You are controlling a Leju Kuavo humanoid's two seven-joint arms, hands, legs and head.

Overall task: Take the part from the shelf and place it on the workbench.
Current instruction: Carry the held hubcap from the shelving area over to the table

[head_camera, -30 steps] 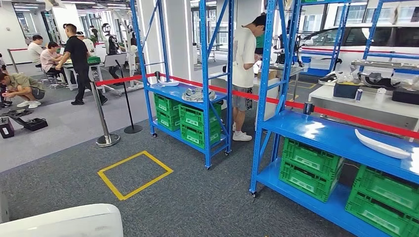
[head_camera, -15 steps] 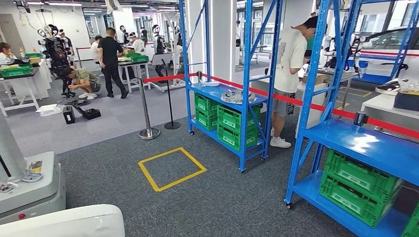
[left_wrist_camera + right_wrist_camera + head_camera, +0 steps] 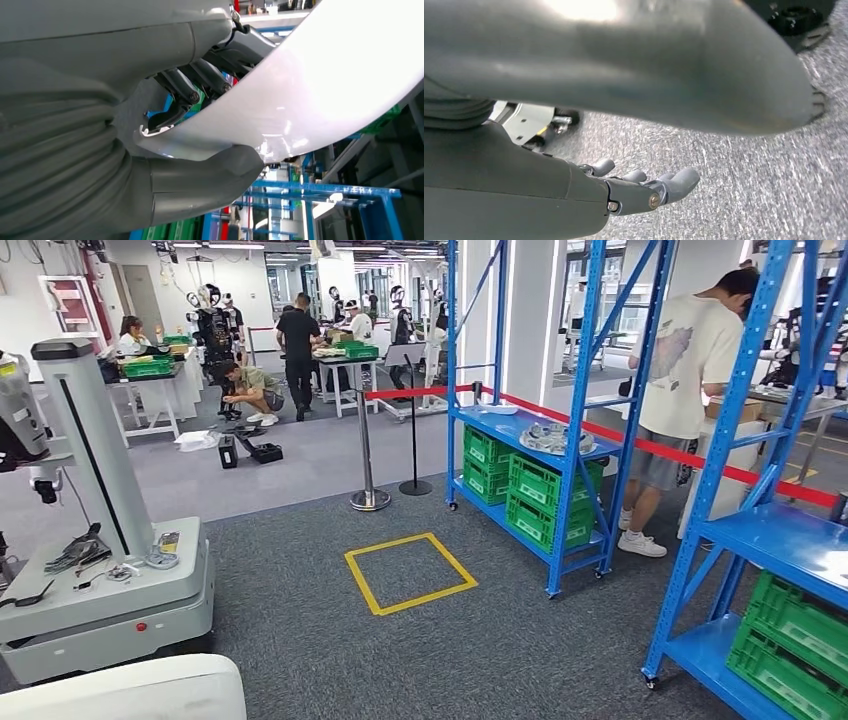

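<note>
White glossy curved plastic part gripped in left hand, thumb beneath, dark fingers above. Right hand empty, fingers spread, over grey carpet.

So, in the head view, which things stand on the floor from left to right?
Grey wheeled machine → yellow square floor marking → first blue shelf with green crates → person in white shirt → nearer blue shelf.

A yellow floor square lies beside green crates and a stanchion.

Open carpet btwn cart, shelving
</note>
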